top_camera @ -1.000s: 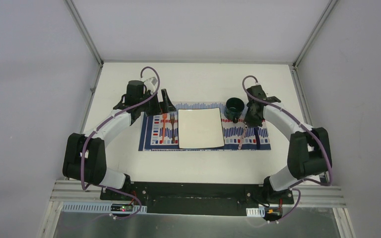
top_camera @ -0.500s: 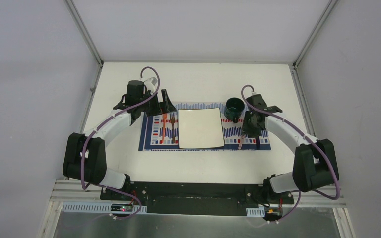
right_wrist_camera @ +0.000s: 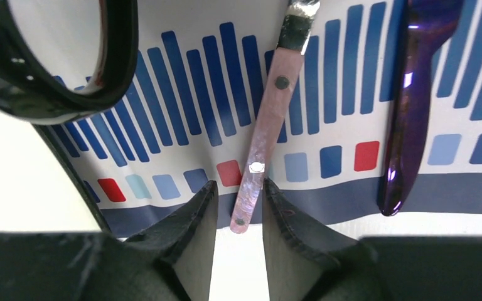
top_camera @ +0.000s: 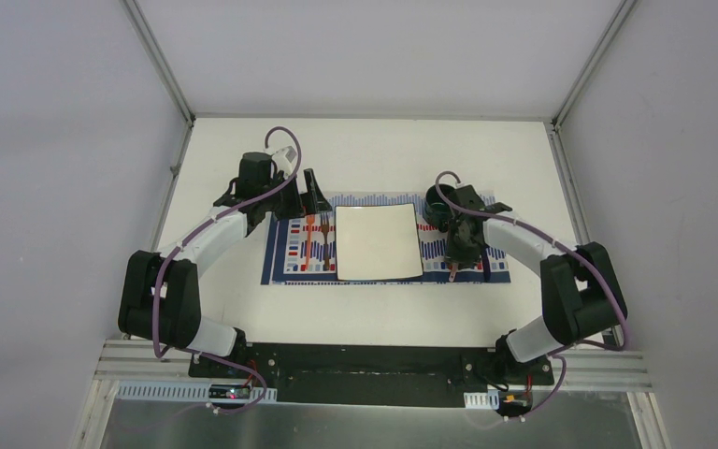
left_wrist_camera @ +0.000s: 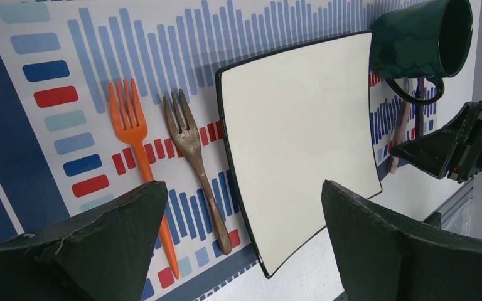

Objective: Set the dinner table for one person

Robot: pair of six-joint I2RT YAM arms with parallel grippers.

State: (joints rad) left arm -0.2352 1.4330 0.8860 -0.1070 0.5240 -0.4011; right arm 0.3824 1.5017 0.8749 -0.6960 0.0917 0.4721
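**White tabletop, striped mat, right claw astride the knife handle**

White and matte, the dinner table (top_camera: 365, 313) filled the floor of a grey-walled enclosure, with aluminium frame rails along its left, right and far edges. A blue-, red- and white-striped placemat (top_camera: 276, 254) lay across its middle. Bare white ran all round the mat: a broad band beyond its far edge, margins to either side, and a strip between its near border and the arm bases.

A square white plate (top_camera: 378, 241) sat centred on the mat, its near edge close to the mat's near border. Left of it lay an orange fork (top_camera: 308, 238) and a brown fork (top_camera: 323, 238), side by side and just apart. A dark green mug (top_camera: 441, 206) stood by the plate's far right corner.

Right of the plate lay a pink-handled knife (right_wrist_camera: 270, 119) and, well apart from it, a glossy purple utensil (right_wrist_camera: 411, 94), both handle ends reaching the mat's near border.

The left gripper (left_wrist_camera: 241, 191) hung over the mat's far left part with its jaws spread wide and nothing between them.

The right gripper (right_wrist_camera: 240, 194) stood low over the near border with its jaws narrowly parted. They straddled the end of the knife handle, with a sliver of mat showing between the handle and one finger. Whether the other finger touched it could not be told.
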